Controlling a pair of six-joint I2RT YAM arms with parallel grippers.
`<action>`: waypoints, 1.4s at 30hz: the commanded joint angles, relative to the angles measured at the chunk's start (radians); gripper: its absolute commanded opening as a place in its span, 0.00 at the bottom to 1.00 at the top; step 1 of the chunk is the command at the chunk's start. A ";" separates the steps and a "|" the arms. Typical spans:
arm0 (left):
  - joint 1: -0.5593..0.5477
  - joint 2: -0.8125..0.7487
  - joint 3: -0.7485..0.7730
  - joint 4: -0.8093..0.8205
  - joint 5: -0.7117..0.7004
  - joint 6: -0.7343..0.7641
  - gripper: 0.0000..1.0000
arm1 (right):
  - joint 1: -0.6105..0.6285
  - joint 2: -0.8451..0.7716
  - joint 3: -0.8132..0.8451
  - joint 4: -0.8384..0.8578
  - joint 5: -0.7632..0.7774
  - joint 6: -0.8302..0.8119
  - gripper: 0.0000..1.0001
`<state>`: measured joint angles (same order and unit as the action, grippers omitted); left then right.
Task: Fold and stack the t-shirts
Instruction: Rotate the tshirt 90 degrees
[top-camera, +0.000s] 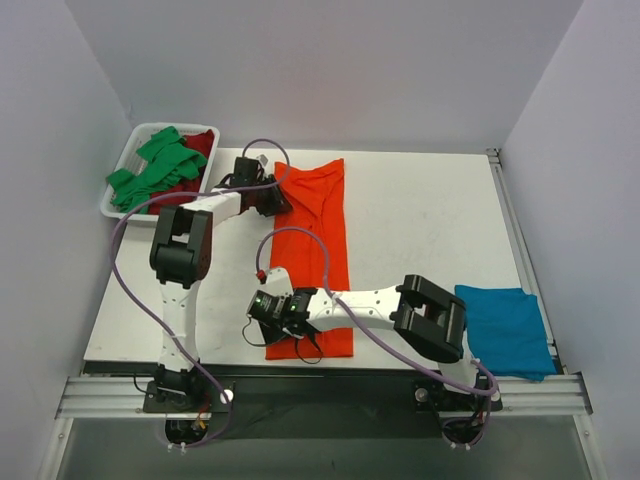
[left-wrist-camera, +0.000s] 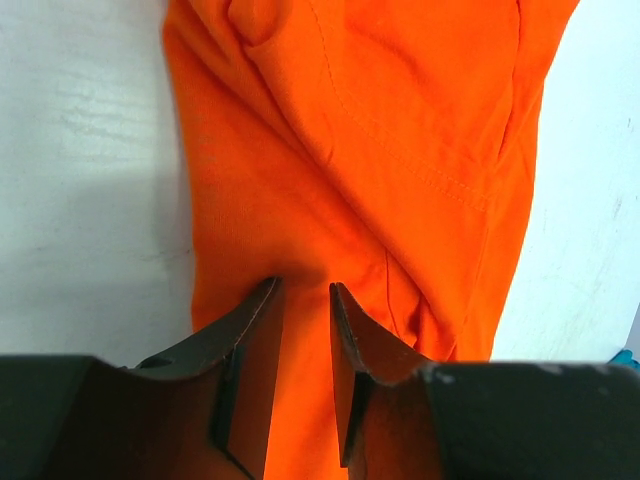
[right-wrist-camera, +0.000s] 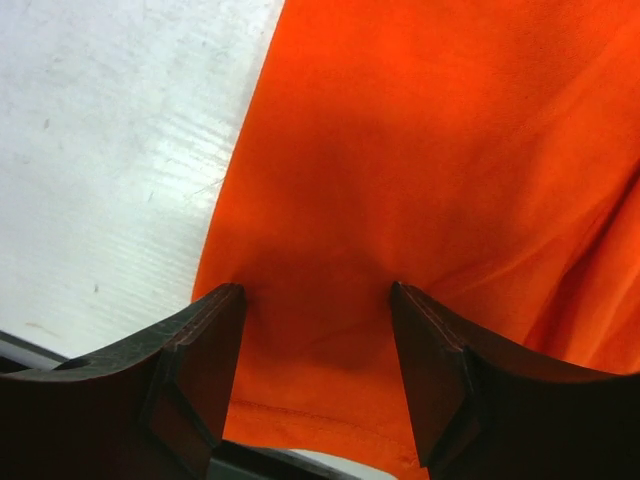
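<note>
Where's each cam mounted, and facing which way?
Top external: overhead, behind the robot, looking down at the table; left arm and right arm show.
Left wrist: on the left arm, looking down at the orange t-shirt; left tool at bottom.
Right wrist: on the right arm, facing the shirt's hem; right tool at bottom.
Shared: all see the orange t-shirt.

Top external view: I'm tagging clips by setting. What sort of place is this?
Probably a robotics test cell: a white table on aluminium rails, closed in by plain walls, with two arms bolted at its near edge.
</note>
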<state>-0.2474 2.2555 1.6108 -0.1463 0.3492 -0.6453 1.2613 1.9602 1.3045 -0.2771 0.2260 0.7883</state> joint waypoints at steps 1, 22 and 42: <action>0.008 0.032 0.061 -0.030 0.001 0.027 0.36 | 0.030 0.000 0.027 -0.065 0.035 0.063 0.59; 0.030 0.033 0.201 -0.027 0.103 0.021 0.43 | 0.023 -0.162 0.013 -0.066 -0.040 0.009 0.56; 0.034 -0.388 -0.294 0.175 0.126 -0.111 0.51 | -0.359 -0.698 -0.480 0.015 -0.181 0.078 0.56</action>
<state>-0.1986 1.9598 1.4303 -0.0586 0.4824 -0.7181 0.9428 1.3312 0.9001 -0.2794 0.1070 0.8352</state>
